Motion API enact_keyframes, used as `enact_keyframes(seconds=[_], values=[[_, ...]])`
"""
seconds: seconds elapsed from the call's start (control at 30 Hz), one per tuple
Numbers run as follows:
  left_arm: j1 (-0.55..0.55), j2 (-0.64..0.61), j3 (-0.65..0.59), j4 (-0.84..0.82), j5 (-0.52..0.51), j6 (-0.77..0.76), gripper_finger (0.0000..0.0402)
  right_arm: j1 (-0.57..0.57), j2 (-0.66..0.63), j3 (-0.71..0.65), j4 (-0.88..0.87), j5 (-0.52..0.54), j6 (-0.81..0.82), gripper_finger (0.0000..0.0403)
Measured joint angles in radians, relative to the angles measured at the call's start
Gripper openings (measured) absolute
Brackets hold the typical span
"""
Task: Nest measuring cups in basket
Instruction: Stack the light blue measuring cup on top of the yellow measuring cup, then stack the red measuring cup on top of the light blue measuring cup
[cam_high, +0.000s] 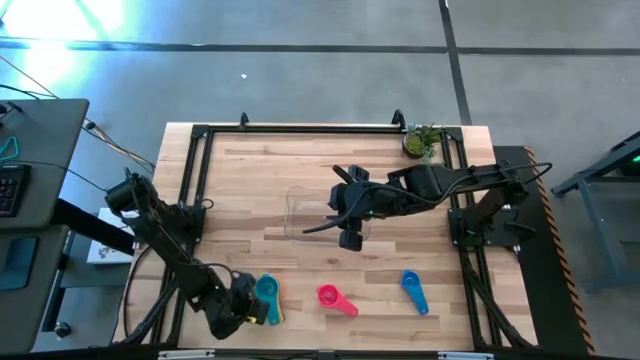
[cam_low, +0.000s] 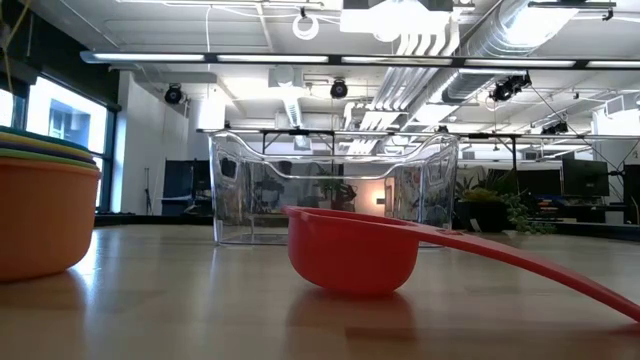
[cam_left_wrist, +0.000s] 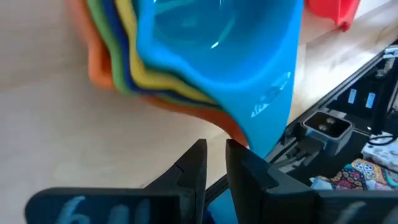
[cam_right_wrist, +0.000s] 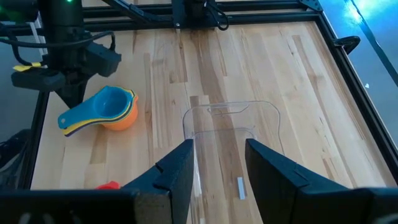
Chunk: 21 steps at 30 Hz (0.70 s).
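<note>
Right gripper (cam_right_wrist: 217, 171): jaws parted partway, holding nothing, poised directly over the clear basket (cam_high: 322, 215) at mid-table. Left gripper (cam_left_wrist: 214, 168): jaws nearly closed around the handle end of the stacked cups (cam_left_wrist: 205, 62), teal on top, at the table's near left edge. Farther right lie a magenta cup (cam_high: 335, 298) and a blue cup (cam_high: 413, 290), well apart.

Both arms are showing matte black jointed links above the worktop (cam_high: 300, 170), with black cables looping alongside; each gripper is ending in two dark angular fingers.
</note>
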Motion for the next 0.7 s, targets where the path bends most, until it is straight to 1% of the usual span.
enact_keyframes(seconds=[0.2, 0.33, 0.4, 0.57, 0.7], values=[[0.022, 0.000, 0.000, 0.016, 0.038, 0.037, 0.0051, 0.000, 0.000, 0.000, 0.000, -0.001, 0.000, 0.0138], [0.013, 0.000, 0.010, 0.018, 0.038, 0.048, 0.0051, 0.000, 0.000, 0.000, 0.000, -0.002, 0.000, 0.0138], [0.003, 0.000, 0.028, 0.019, 0.038, 0.077, 0.0051, 0.000, 0.000, 0.000, 0.000, -0.012, 0.007, 0.0138], [-0.026, -0.002, 0.061, 0.016, 0.036, 0.143, 0.0051, 0.000, 0.000, 0.000, 0.000, -0.085, 0.062, 0.0138], [-0.045, -0.002, 0.066, -0.035, 0.034, 0.197, 0.0051, 0.005, 0.000, 0.000, -0.028, -0.148, 0.160, 0.0138]])
